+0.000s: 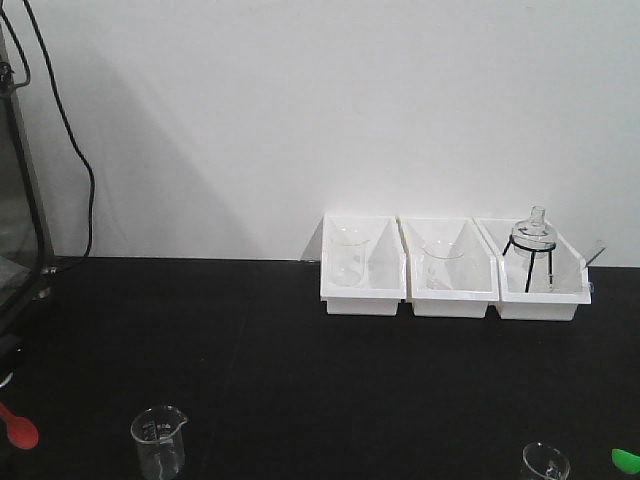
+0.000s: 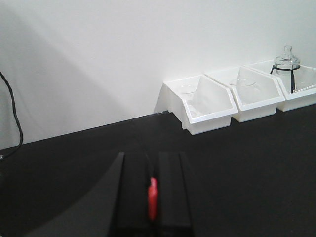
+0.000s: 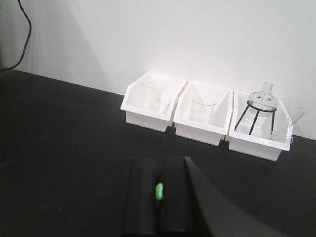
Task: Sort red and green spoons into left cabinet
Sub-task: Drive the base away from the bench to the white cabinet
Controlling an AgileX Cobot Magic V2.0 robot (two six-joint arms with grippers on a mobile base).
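Observation:
My left gripper point(image 2: 152, 157) is shut on the red spoon point(image 2: 153, 197), which shows as a thin red sliver between the two black fingers. The red spoon's bowl point(image 1: 20, 430) pokes into the front view at the bottom left corner. My right gripper point(image 3: 159, 163) is shut on the green spoon point(image 3: 159, 191), a short green sliver between its fingers. A green spoon bowl point(image 1: 627, 460) shows at the bottom right edge of the front view. Both grippers hang over the black tabletop point(image 1: 300, 370). I can make out only the edge of the left cabinet, at the far left of the front view, not its shelves.
Three white bins point(image 1: 450, 290) stand in a row against the white wall, holding beakers and a flask on a black tripod point(image 1: 534, 250). Two glass beakers point(image 1: 158, 440) point(image 1: 545, 464) stand near the front edge. The left cabinet's edge point(image 1: 25, 180) and a black cable are at far left.

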